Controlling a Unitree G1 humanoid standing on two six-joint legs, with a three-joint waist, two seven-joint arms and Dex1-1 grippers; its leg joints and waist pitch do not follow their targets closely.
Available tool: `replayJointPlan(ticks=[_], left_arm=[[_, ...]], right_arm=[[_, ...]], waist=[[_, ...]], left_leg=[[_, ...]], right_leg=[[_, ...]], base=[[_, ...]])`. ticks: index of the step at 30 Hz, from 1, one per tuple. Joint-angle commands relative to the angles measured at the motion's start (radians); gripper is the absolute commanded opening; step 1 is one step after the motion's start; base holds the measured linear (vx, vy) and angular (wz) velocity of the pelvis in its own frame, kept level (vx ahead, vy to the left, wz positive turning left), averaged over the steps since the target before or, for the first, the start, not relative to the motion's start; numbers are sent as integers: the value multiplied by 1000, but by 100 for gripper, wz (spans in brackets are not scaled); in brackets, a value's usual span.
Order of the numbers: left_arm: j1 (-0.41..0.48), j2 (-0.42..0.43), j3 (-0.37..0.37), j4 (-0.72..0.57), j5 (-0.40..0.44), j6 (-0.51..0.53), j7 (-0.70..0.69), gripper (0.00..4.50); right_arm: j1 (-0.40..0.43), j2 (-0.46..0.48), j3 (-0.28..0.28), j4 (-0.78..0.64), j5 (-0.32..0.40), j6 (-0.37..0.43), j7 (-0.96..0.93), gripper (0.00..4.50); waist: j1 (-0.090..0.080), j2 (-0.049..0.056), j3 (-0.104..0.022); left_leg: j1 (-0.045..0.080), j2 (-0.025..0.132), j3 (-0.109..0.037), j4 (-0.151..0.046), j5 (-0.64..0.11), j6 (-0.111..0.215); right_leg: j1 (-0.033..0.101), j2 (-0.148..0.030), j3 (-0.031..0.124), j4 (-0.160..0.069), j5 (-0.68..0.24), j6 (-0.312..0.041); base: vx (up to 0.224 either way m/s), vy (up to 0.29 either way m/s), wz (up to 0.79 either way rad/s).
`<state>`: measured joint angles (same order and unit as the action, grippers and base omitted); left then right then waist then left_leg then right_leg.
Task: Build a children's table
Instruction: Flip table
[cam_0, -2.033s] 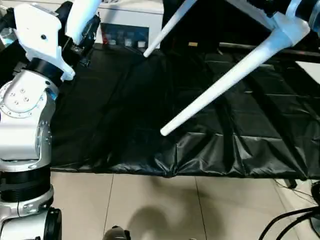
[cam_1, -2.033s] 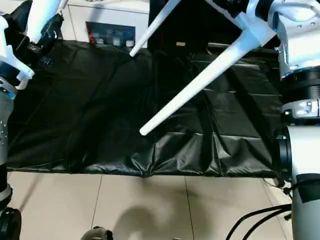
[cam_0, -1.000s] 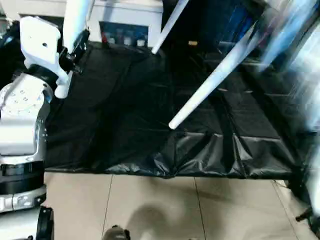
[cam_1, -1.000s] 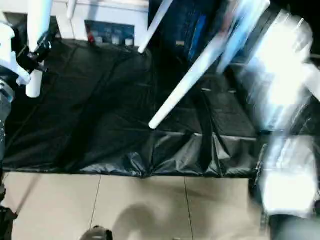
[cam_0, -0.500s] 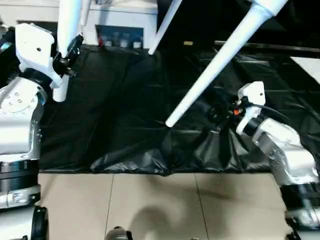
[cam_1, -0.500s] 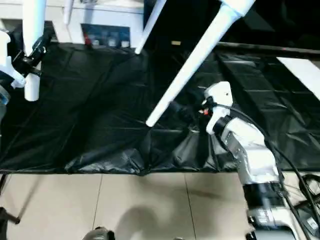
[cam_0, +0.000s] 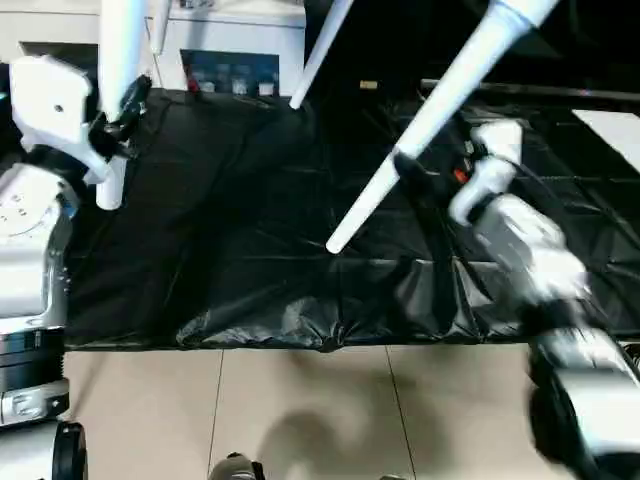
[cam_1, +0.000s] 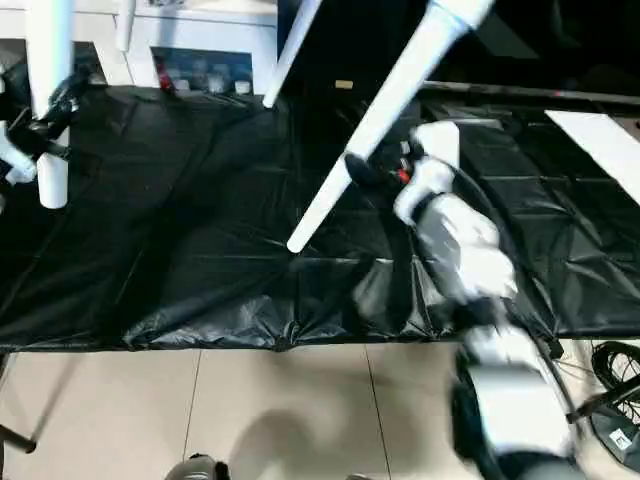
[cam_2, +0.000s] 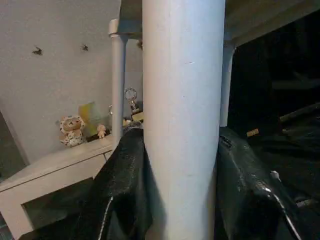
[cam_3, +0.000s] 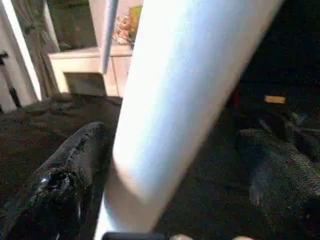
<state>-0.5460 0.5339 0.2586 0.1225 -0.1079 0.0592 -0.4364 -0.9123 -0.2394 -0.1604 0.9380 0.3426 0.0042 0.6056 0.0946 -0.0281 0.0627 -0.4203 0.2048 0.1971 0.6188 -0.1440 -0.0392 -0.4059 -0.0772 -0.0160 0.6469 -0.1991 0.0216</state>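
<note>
The children's table is lifted over the black sheet, and its white tube legs come down from the top of the picture. My left gripper is shut on the upright leg at the left, and both black fingers press its sides. A long slanted leg crosses the middle, with its free end above the sheet. My right gripper is open around this leg, with a gap on each side of the tube. A further leg slants behind. The tabletop's edge runs above the held leg.
A black sheet covers the work area, and its front hem lies crumpled. Pale floor tiles lie in front of it. A white cabinet with glass doors stands at the back. Cables lie at the right, beside a white board.
My right arm has come down to the slanted leg, and its open fingers now stand around the tube. The left gripper has kept its hold on the upright leg.
</note>
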Motion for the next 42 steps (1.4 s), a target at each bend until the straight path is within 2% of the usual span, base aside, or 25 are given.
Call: replayJointPlan(ticks=[1,4,5,7,8,9,10,14,18,19,21,24,27,29,30,32,33,35,36,37,38,39,40,41,42], left_arm=[[16,0,-52,42,-9,-17,-64,166],[35,-5,-63,73,-23,-26,-101,166],[44,-7,-64,86,-27,-23,-111,166],[57,-8,-68,103,-26,-25,-122,166],[64,-9,-70,113,-25,-25,-126,166],[73,-10,-72,126,-22,-30,-128,165],[79,-11,-74,136,-20,-35,-131,165],[102,-11,-80,190,-11,-60,-132,165],[113,-10,-73,245,-14,-80,-141,165],[112,-2,-79,285,-3,-102,-141,165],[109,1,-78,306,-1,-110,-141,165],[89,6,-69,388,1,-131,-138,165],[73,15,-63,458,-3,-151,-142,165],[77,13,-35,474,-39,-141,-159,235],[81,12,-30,472,-47,-137,-163,235],[95,6,-15,451,-70,-123,-166,249],[118,-4,5,416,-98,-105,-162,265],[140,-11,17,396,-113,-110,-152,281],[164,-20,29,363,-129,-106,-143,286],[193,-30,41,324,-144,-98,-133,294],[193,-30,41,324,-144,-98,-133,305],[231,-41,51,272,-163,-89,-126,316],[277,-58,63,210,-182,-82,-109,325],[331,-80,77,135,-197,-78,-73,331],[331,-80,77,135,-197,-78,-73,340]], right_arm=[[-42,6,-17,84,-3,-35,48,450],[-76,11,6,135,-29,-56,118,450],[-80,13,12,130,-27,-50,154,450],[-87,15,16,129,-20,-49,204,450],[-89,16,19,125,-17,-49,229,450],[-81,16,29,112,-17,-49,253,450],[-83,16,34,119,-19,-58,273,450],[-64,18,60,120,-44,-100,331,450],[-39,29,58,72,-40,-114,324,450],[-26,41,53,41,-33,-105,328,450],[-13,49,55,18,-31,-96,326,450],[23,77,60,-31,-30,-78,311,450],[54,91,69,-45,-47,-83,261,450],[110,97,76,-65,-92,-147,164,450],[125,97,75,-74,-99,-153,148,450],[154,101,68,-99,-97,-147,127,450],[194,105,59,-132,-87,-142,120,450],[234,106,59,-175,-89,-144,123,450],[265,108,55,-207,-88,-139,117,450],[287,108,52,-228,-87,-136,113,450],[287,108,52,-228,-87,-136,113,450],[313,110,48,-259,-84,-129,105,450],[347,111,42,-298,-81,-123,91,450],[395,108,42,-359,-87,-109,62,450],[395,108,42,-359,-87,-109,62,450]], waist=[[-5,24,-74],[2,18,-75],[3,13,-76],[9,9,-75],[12,13,-74],[12,9,-74],[15,11,-73],[14,12,-72],[13,13,-70],[10,8,-69],[9,6,-71],[3,-3,-68],[0,-4,-68],[-3,-3,-65],[-5,-2,-62],[-10,-3,-61],[-11,-2,-66],[-10,0,-71],[-12,4,-73],[-13,2,-77],[-14,2,-76],[-15,0,-79],[-15,-3,-74],[-13,-3,-74],[-13,-3,-74]], left_leg=[[56,19,-21,-87,-458,-107],[53,21,-19,-88,-438,-96],[53,22,-18,-89,-428,-91],[52,24,-17,-89,-415,-84],[55,26,-17,-90,-418,-86],[56,25,-16,-91,-427,-86],[58,26,-17,-92,-441,-90],[63,26,-21,-96,-507,-115],[70,27,-27,-100,-561,-130],[71,27,-26,-101,-579,-129],[68,26,-30,-103,-578,-128],[66,25,-29,-103,-578,-125],[67,24,-29,-103,-566,-125],[67,24,-30,-105,-567,-131],[74,23,-29,-105,-597,-138],[77,23,-35,-108,-631,-139],[77,25,-36,-109,-621,-139],[72,27,-33,-116,-570,-128],[66,27,-31,-119,-542,-125],[61,28,-29,-119,-495,-118],[58,30,-28,-120,-479,-113],[55,29,-24,-117,-451,-101],[52,29,-21,-116,-440,-88],[54,31,-20,-115,-435,-83],[54,31,-20,-115,-435,-83]], right_leg=[[2,-44,16,-81,-253,-194],[6,-45,16,-79,-234,-200],[7,-44,16,-77,-224,-202],[8,-46,17,-74,-225,-200],[4,-46,18,-77,-233,-195],[4,-45,17,-78,-243,-192],[2,-47,18,-80,-263,-186],[-7,-49,19,-89,-336,-162],[-15,-48,18,-95,-352,-161],[-16,-44,18,-95,-354,-157],[-11,-47,18,-92,-356,-154],[-12,-49,20,-97,-384,-142],[-13,-52,22,-102,-407,-135],[-15,-55,22,-106,-429,-129],[-22,-54,23,-113,-468,-121],[-18,-56,21,-118,-518,-111],[-13,-56,22,-117,-504,-112],[-5,-52,22,-112,-404,-133],[-1,-47,21,-106,-340,-145],[5,-45,20,-96,-258,-161],[9,-46,20,-93,-234,-166],[13,-45,19,-90,-207,-176],[13,-47,21,-93,-210,-174],[13,-46,22,-94,-215,-172],[13,-46,22,-94,-215,-172]], base=[[0,0,0],[0,0,0],[0,0,0],[0,0,0],[0,0,0],[0,0,0],[0,0,0],[0,0,0],[0,0,0],[0,0,0],[0,0,0],[0,0,0],[0,0,0],[0,0,0],[0,0,0],[0,0,0],[0,0,0],[0,0,0],[0,0,0],[0,0,0],[0,0,0],[0,0,0],[0,0,0],[0,0,0],[54,-7,-3]])
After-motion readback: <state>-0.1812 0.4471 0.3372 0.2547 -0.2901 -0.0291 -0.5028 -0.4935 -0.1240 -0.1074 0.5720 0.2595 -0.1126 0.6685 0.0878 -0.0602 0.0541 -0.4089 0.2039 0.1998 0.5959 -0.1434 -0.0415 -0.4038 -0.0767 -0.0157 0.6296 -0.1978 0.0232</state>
